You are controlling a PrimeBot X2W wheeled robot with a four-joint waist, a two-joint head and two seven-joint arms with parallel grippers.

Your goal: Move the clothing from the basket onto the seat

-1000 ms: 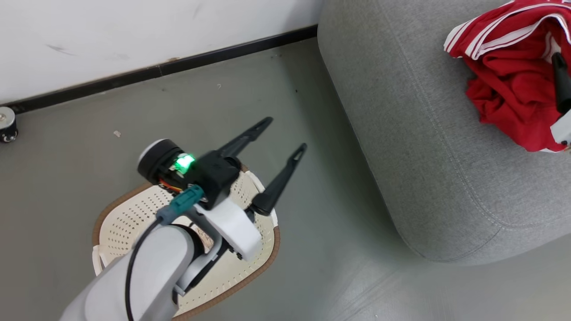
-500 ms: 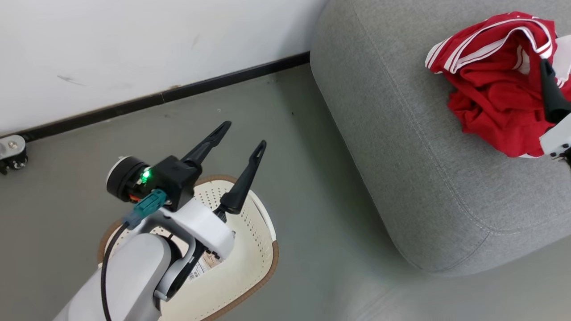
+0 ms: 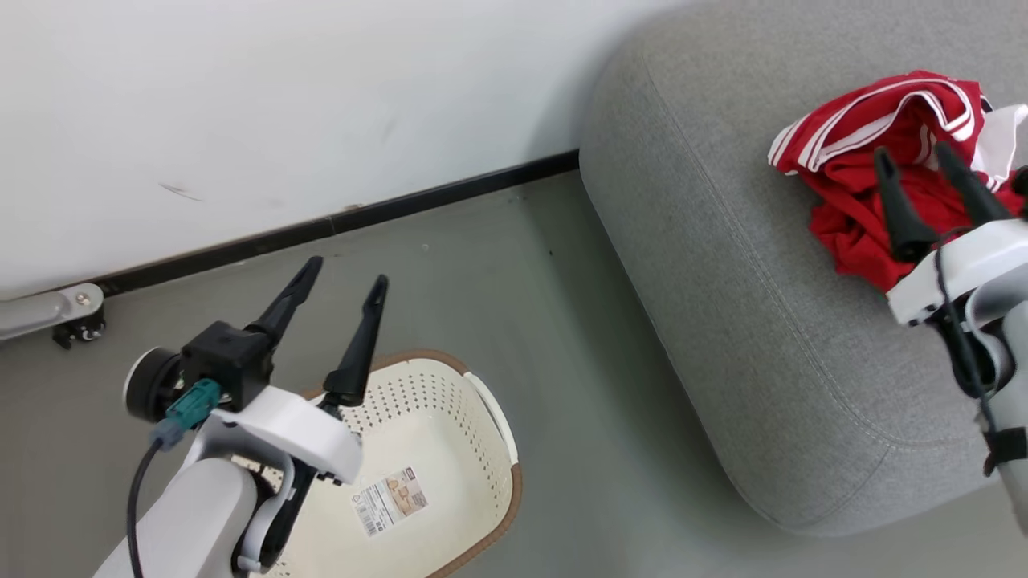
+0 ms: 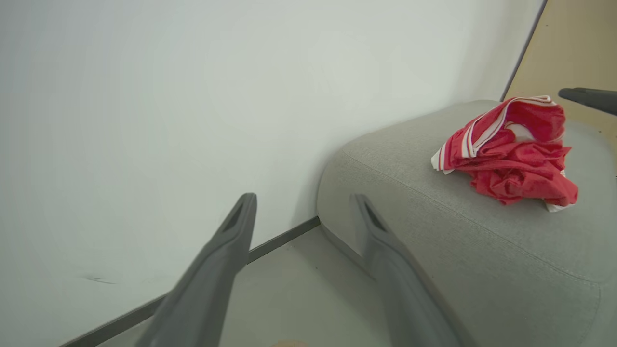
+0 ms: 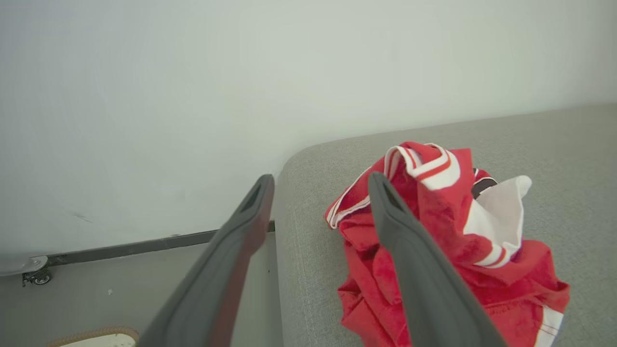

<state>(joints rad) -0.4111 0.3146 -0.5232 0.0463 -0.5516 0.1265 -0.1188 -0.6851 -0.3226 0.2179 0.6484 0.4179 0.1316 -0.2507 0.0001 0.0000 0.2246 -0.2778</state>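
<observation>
The clothing (image 3: 839,164) (image 4: 511,164) (image 5: 506,274) is a crumpled red heap with white stripes lying on the grey seat (image 3: 723,321) (image 4: 482,250) (image 5: 308,289). My right gripper (image 3: 911,150) (image 5: 321,177) is open just above the heap's near side, with nothing between its fingers. The cream basket (image 3: 482,417) stands on the floor left of the seat; its bare floor shows a paper label (image 3: 389,502). My left gripper (image 3: 345,273) (image 4: 303,197) is open and empty above the basket's far left rim. The left arm hides part of the basket.
A white wall with a dark baseboard (image 3: 401,205) runs behind the grey floor (image 3: 562,361). A metal foot with a small caster (image 3: 72,317) (image 5: 33,275) sits at the wall on the far left. A tan panel (image 4: 578,48) rises beyond the seat.
The head camera has shifted. My left gripper has come off the basket's middle toward its far left rim, uncovering the label. My right gripper now shows both fingers at the heap.
</observation>
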